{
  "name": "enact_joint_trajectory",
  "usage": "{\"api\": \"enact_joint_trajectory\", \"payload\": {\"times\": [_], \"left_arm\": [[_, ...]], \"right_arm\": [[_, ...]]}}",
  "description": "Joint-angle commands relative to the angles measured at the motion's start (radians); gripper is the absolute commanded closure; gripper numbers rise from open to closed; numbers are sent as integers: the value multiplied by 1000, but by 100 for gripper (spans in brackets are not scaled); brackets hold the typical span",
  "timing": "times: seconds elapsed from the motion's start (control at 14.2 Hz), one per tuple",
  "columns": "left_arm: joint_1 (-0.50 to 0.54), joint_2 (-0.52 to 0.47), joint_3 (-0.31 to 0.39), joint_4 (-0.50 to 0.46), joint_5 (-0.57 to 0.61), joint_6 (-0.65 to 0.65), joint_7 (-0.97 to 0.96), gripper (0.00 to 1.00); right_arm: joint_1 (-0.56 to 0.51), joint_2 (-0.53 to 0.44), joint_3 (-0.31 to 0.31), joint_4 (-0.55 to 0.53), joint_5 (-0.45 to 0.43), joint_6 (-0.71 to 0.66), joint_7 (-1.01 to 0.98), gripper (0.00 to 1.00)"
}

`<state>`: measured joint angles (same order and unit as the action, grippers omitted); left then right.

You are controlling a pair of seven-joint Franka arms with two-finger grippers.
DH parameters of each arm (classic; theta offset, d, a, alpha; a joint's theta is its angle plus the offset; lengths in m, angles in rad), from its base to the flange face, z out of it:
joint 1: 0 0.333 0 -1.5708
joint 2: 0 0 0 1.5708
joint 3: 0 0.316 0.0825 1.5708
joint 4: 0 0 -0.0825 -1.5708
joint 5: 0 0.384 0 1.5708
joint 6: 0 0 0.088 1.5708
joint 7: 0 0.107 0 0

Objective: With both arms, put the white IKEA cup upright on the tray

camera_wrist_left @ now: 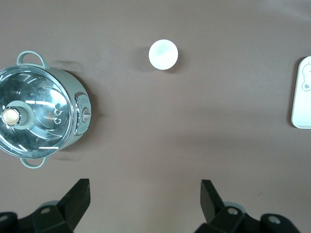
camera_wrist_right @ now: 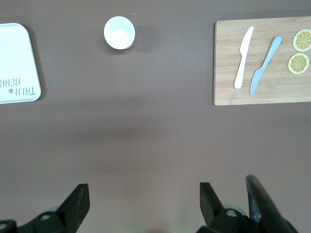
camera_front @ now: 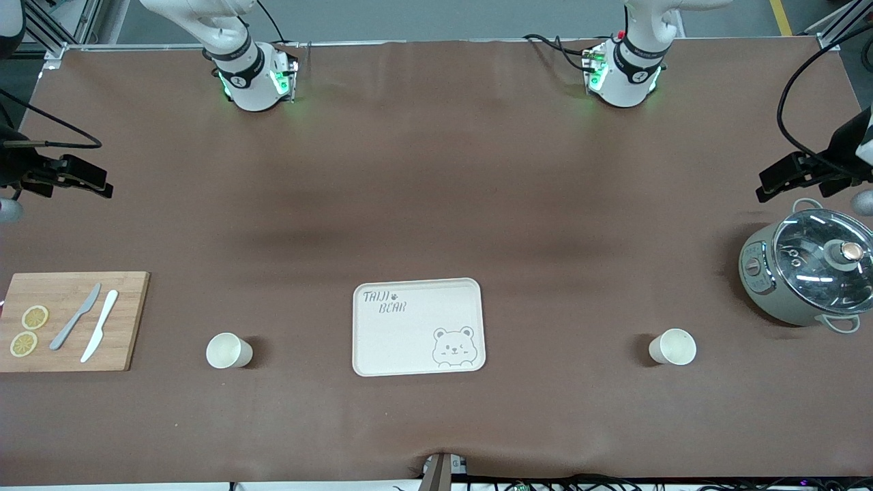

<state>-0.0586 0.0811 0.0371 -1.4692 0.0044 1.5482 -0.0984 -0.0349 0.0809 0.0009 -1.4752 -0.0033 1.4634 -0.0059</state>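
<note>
The cream tray [camera_front: 417,327] with "TAIJI BEAR" and a bear face lies near the front middle of the table; its edge shows in the left wrist view [camera_wrist_left: 302,94] and the right wrist view [camera_wrist_right: 17,63]. One white cup [camera_front: 228,350] stands upright beside it toward the right arm's end and shows in the right wrist view [camera_wrist_right: 119,32]. A second white cup [camera_front: 673,346] stands upright toward the left arm's end and shows in the left wrist view [camera_wrist_left: 163,54]. My right gripper [camera_front: 101,183] [camera_wrist_right: 143,189] and left gripper [camera_front: 769,187] [camera_wrist_left: 144,187] are open, empty, high over bare table.
A wooden cutting board [camera_front: 126,320] [camera_wrist_right: 228,92] with two knives and two lemon slices lies at the right arm's end. A grey pot with a glass lid [camera_front: 808,269] [camera_wrist_left: 41,116] stands at the left arm's end, beside the spot under the left gripper.
</note>
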Motion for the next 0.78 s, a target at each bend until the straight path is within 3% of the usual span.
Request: {"api": "enact_joint_trajectory", "payload": {"times": [0.0,0.35,0.57,0.71], "left_arm": [[6,31,-3,18,17,-7,28,0],[2,75,-3,20,12,29,26,0],[0,109,-3,20,9,73,26,0],[0,135,-3,20,8,98,20,0]], "right_arm": [[-2,-10,-2,15,-12,-6,3,0],[24,5,4,64,-4,18,7,0],[84,87,1,62,-17,176,33,0],[69,158,-1,62,0,251,32,0]]}}
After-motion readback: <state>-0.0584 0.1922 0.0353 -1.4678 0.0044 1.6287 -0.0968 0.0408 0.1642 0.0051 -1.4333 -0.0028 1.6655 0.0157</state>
